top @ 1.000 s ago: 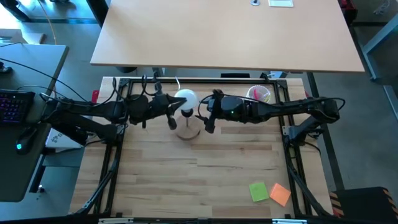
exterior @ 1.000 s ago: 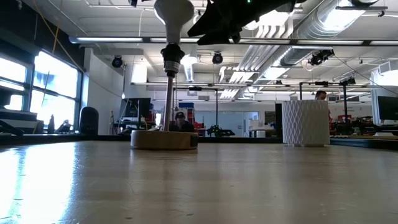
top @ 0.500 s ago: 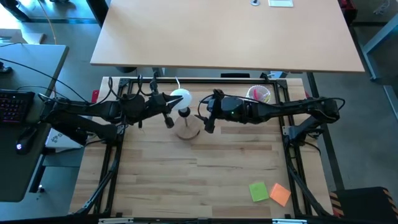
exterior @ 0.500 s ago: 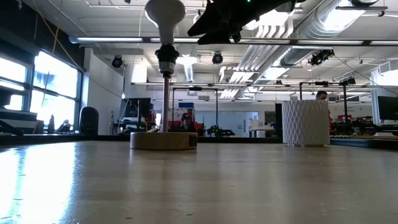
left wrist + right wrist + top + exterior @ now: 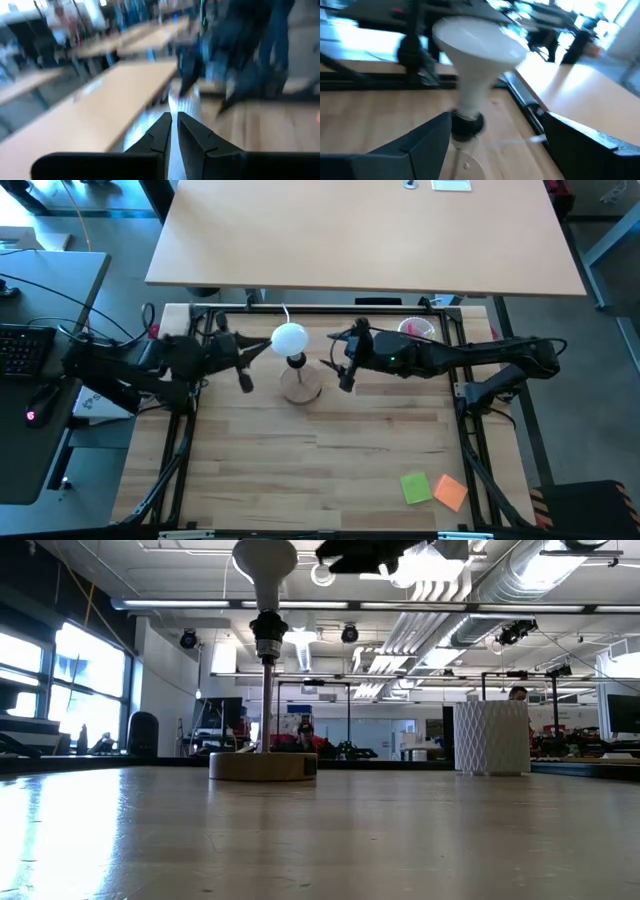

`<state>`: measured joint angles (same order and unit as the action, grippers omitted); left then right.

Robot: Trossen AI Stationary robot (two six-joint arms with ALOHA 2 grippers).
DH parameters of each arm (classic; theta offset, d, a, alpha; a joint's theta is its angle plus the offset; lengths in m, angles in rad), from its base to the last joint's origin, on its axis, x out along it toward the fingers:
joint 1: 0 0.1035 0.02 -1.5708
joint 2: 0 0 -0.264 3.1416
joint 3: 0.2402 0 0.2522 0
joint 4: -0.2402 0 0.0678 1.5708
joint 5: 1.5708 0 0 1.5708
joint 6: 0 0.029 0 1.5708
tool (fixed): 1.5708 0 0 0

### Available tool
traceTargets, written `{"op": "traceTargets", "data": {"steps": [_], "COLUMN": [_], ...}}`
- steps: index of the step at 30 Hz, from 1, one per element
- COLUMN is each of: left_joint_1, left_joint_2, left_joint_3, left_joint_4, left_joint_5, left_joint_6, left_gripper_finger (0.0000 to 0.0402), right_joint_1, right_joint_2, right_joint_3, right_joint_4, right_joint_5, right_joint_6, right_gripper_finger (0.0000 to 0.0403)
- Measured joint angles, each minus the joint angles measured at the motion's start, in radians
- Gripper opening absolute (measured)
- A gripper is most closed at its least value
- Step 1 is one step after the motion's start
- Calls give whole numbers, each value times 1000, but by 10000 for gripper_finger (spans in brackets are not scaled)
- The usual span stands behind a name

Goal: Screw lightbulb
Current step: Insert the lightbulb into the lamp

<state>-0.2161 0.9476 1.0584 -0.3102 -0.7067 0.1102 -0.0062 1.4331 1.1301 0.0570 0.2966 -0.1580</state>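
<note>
The white lightbulb (image 5: 289, 338) stands upright with its narrow end in the black socket (image 5: 266, 632) on the stem of the round wooden lamp base (image 5: 301, 386), which rests flat on the table. My left gripper (image 5: 262, 347) is shut, to the left of the bulb and apart from it. My right gripper (image 5: 339, 367) hangs open to the right of the bulb. In the right wrist view its fingers (image 5: 496, 120) stand wide on either side of the bulb (image 5: 477, 55) and short of it, touching nothing.
A white ribbed cup (image 5: 417, 330) with pink items stands at the far right of the table, also seen in the low view (image 5: 490, 737). Green (image 5: 415, 487) and orange (image 5: 451, 493) sticky notes lie near the front right corner. A dark metal frame (image 5: 470, 420) borders the table.
My left gripper, still shut, has drawn away from the bulb toward the table's left edge. The bulb's head has shifted a little to the left with it and now stands straight over the base. My right gripper, still open, has risen and backed slightly toward the right.
</note>
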Motion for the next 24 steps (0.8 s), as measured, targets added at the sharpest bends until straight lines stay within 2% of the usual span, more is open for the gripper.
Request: {"op": "traceTargets", "data": {"steps": [2,5,8,11,14,17,21,24], "left_joint_1": [-5,-7,-9,-30,-58,-88,-100,-100], "left_joint_2": [10,21,15,-5,-23,-38,-41,-41], "left_joint_3": [-6,-69,-150,-249,-354,-449,-537,-562], "left_joint_4": [-142,-237,-292,-297,-191,32,361,522], "left_joint_5": [-62,-202,-292,-317,-340,-343,-318,-295], "left_joint_6": [-95,-220,-335,-437,-435,-318,-83,30], "left_gripper_finger": [25,25,25,26,25,26,26,26], "right_joint_1": [14,43,72,110,154,160,69,-37], "right_joint_2": [-5,0,1,14,57,104,151,156], "right_joint_3": [0,1,1,1,1,1,1,0], "right_joint_4": [19,18,-37,-86,-78,-24,72,90], "right_joint_5": [-45,-55,15,86,160,188,77,-19], "right_joint_6": [-27,-63,-42,31,43,-5,-68,-35], "right_gripper_finger": [311,311,311,311,311,311,311,311]}}
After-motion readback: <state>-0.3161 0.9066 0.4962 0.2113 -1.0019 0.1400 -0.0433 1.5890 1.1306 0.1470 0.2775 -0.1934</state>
